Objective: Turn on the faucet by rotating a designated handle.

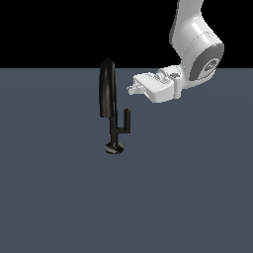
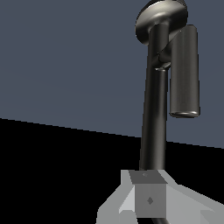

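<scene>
The glossy black faucet (image 1: 112, 129) stands on a round disc base (image 1: 114, 147) on the grey floor, its thick arched spout (image 1: 106, 89) rising over the thin stem. The handle (image 1: 127, 118), a short upright peg on a small side arm, sticks out on the exterior view's right of the stem. My gripper (image 1: 131, 89) hovers above the handle, a little to the exterior view's right of the spout, fingers pointing at it and touching nothing. In the wrist view the handle (image 2: 184, 70) hangs beside the long dark stem and spout (image 2: 154, 122), beyond my gripper (image 2: 148, 194), whose fingers look pressed together.
The white arm (image 1: 195, 44) comes down from the upper part of the exterior view's right. The flat grey floor (image 1: 188, 188) stretches all around the faucet, with black background behind it.
</scene>
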You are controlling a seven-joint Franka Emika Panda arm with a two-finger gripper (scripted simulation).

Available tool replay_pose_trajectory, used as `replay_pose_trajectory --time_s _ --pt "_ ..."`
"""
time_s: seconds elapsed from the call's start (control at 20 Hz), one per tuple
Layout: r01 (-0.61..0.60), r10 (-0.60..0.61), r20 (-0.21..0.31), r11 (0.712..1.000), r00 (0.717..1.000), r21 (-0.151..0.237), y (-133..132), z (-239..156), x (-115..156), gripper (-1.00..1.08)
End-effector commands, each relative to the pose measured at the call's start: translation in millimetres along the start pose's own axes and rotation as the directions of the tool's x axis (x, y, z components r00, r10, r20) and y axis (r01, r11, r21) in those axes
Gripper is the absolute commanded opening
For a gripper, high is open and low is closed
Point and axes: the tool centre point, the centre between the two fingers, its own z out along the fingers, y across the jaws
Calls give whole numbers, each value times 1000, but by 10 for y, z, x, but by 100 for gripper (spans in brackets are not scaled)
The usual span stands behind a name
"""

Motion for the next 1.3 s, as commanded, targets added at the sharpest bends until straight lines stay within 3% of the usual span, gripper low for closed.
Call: replay_pose_trajectory --time_s 0.0,0.25,0.5,0.75,1.25 --pt "-52 50 54 997 997 49 -15 48 193 -100" --pt "-136 120 139 984 983 116 -14 149 488 -100" --pt "-192 160 196 969 968 155 -5 232 670 -100" --pt "-214 175 218 962 960 169 -1 271 740 -100" --pt "-210 172 215 963 961 167 44 276 701 -100"
